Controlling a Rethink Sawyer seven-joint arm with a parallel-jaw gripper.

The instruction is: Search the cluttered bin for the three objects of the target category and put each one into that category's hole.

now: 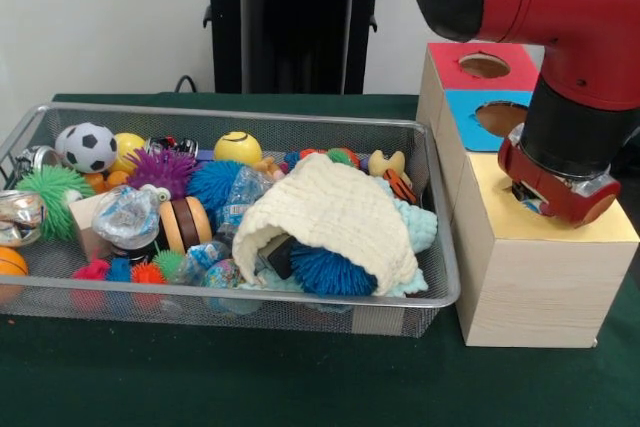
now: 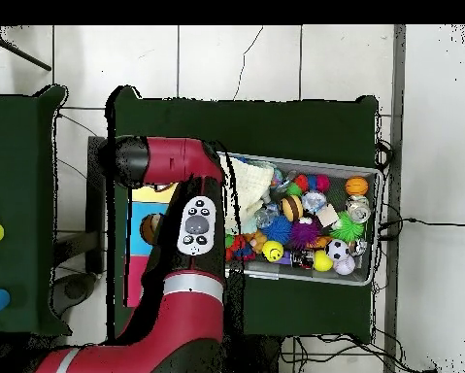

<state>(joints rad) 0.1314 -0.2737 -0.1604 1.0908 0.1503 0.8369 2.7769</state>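
Red and black robot arm (image 1: 560, 17) lowered over the long wooden box (image 1: 530, 257) with yellow, blue and red hole panels, box's long axis laid alongside the wire mesh bin (image 1: 440, 277), cream knitted cloth (image 1: 335, 212) draped over toys, gripper (image 1: 545, 197) partly hidden, grip closed

White tiled floor (image 2: 275, 58), pale wall (image 1: 100, 17), dark green table covering (image 1: 250, 377), black cables (image 2: 420, 223) on the floor.
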